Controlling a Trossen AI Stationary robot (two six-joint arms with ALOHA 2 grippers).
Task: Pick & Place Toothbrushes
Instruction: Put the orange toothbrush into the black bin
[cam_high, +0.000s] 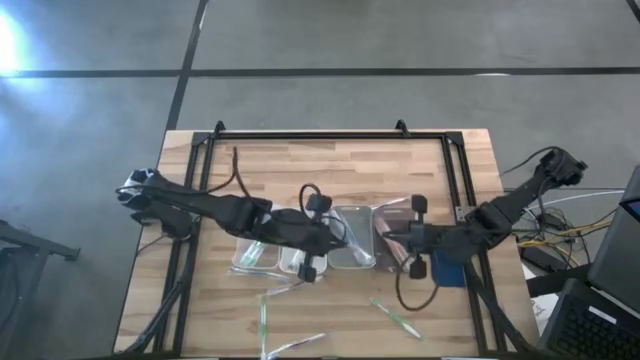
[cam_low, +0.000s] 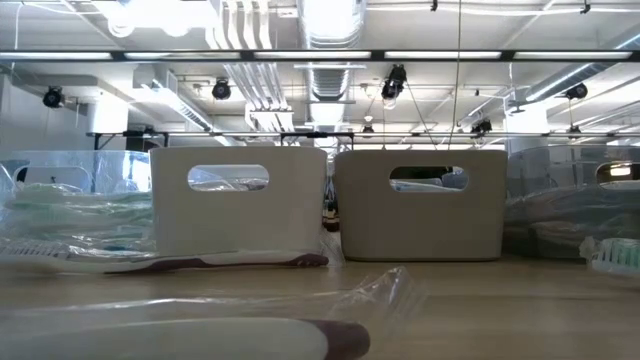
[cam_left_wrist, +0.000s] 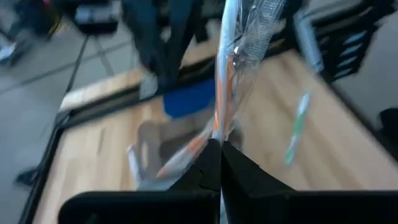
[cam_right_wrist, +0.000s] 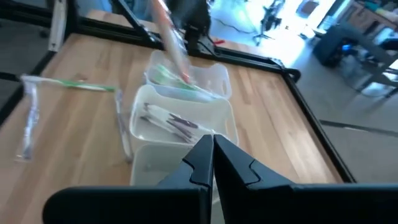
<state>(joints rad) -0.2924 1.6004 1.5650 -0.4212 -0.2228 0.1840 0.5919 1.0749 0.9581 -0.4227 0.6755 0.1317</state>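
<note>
The pale wooden worktop (cam_high: 330, 170) with its black frame carries a row of clear rectangular plastic trays (cam_high: 352, 238) across its middle, and I'll place everything from that row. Both dark arms reach in over it from either side. The left end effector (cam_left_wrist: 221, 149) hangs above the row's left-hand trays, its fingers pressed together on an orange-handled toothbrush in a clear crinkled wrapper (cam_left_wrist: 227, 68), which stands up out of the pinch, clear of the wood. The right end effector (cam_right_wrist: 212, 142) is over the right end of the row, fingers pressed together with nothing between them. Inside the trays lie more wrapped toothbrushes, green ones (cam_right_wrist: 177, 79) in one and dark purple ones (cam_right_wrist: 171, 121) in the next. On the bare wood just in front of the row, loose green-accented toothbrushes in wrappers (cam_high: 395, 318) lie scattered, some with their ends nearly touching.
</note>
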